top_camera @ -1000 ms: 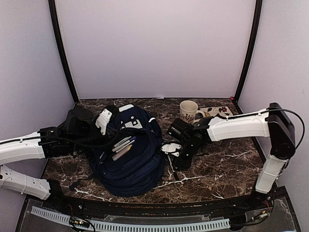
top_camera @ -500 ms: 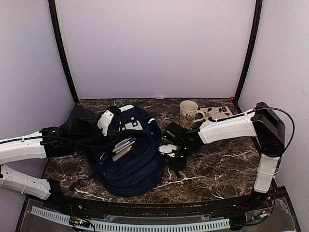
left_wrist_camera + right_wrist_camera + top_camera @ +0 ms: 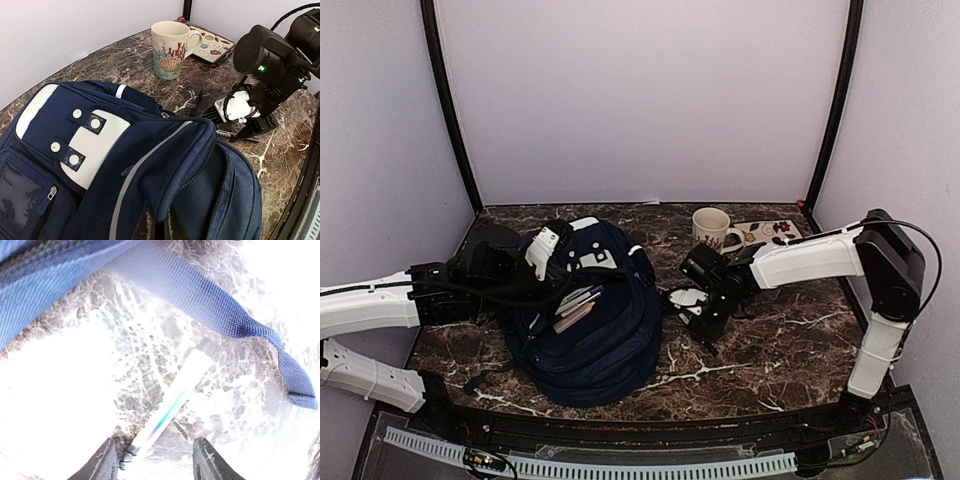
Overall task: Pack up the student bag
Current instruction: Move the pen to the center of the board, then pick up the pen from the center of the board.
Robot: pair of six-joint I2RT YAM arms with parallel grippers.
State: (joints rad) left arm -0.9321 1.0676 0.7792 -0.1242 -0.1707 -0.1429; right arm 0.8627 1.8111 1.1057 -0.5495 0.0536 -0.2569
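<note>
The student bag [image 3: 595, 330], navy with light grey top patches, lies on the marble table, left of centre. My left gripper [image 3: 160, 227] is shut on the edge of its upper flap, holding the zipped opening [image 3: 225, 175] apart. Some pens [image 3: 575, 305] stick out of the bag's front. My right gripper [image 3: 708, 322] hangs just right of the bag, pointing down at the table. Its fingers [image 3: 107, 460] stand open on either side of a white pen with a rainbow stripe [image 3: 172, 405] that lies on the marble. A bag strap [image 3: 225, 310] runs across beyond the pen.
A cream mug with a shell picture [image 3: 710, 228] stands at the back, with a flat patterned tray [image 3: 770, 232] to its right. The booth walls close in on the table's back and both sides. A loose strap end [image 3: 475, 380] trails off the bag's near left.
My right gripper swung left toward the bag, then came back right, and its jaws have narrowed a little around the pen. The left gripper and the bag have barely moved.
</note>
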